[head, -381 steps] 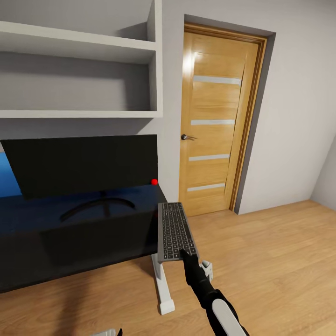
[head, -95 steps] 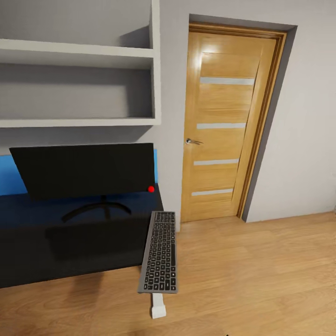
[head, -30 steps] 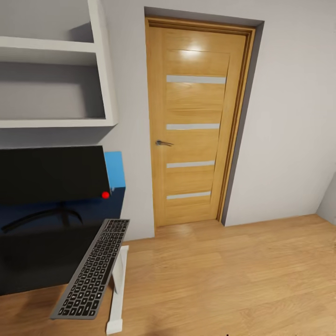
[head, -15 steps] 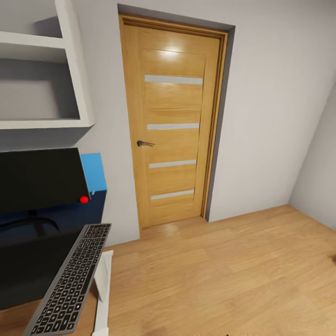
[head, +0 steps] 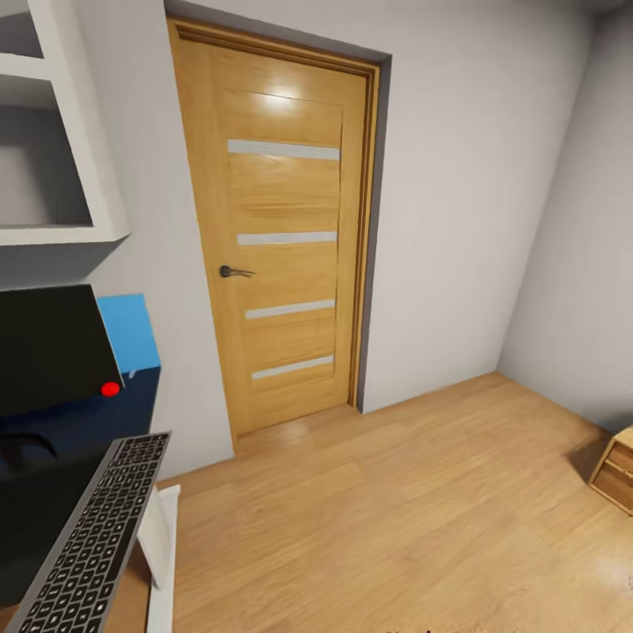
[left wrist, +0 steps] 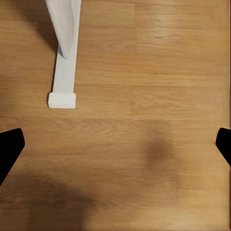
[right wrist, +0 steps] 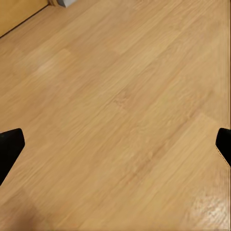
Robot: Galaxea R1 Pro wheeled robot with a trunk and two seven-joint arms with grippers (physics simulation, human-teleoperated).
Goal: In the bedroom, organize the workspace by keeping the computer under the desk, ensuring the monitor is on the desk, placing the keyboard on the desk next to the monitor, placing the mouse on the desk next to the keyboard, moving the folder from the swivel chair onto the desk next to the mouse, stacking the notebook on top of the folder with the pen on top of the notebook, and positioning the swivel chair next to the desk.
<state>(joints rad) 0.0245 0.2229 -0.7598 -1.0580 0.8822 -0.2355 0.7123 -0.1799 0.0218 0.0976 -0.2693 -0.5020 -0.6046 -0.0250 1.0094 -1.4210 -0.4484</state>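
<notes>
Over bare wood floor [right wrist: 125, 106], right jaws [right wrist: 115, 147] spread wide, holding nothing. Over the same floor in the left wrist view, left jaws [left wrist: 115, 144] equally wide and empty, a white desk leg [left wrist: 63, 53] with its foot just ahead. Further out, in the head view: keyboard [head: 88, 536] lying lengthwise along the end of the glossy black surface [head: 53, 422], apparently overhanging the edge above the leg, though the exact support is hard to tell. Beside it, the monitor [head: 48, 347] standing on the surface, a red dot at its corner. Behind the monitor, a blue panel [head: 132, 332] against the wall. Beyond, a wooden door [head: 277, 237] and, off to the far side, the corner of a light wood cabinet [head: 615, 470]. Judged step: keyboard set down, with mouse, folder, notebook and pen next. Next move calls for driving the base on to find 1 of them, both jaws ready to grasp.
</notes>
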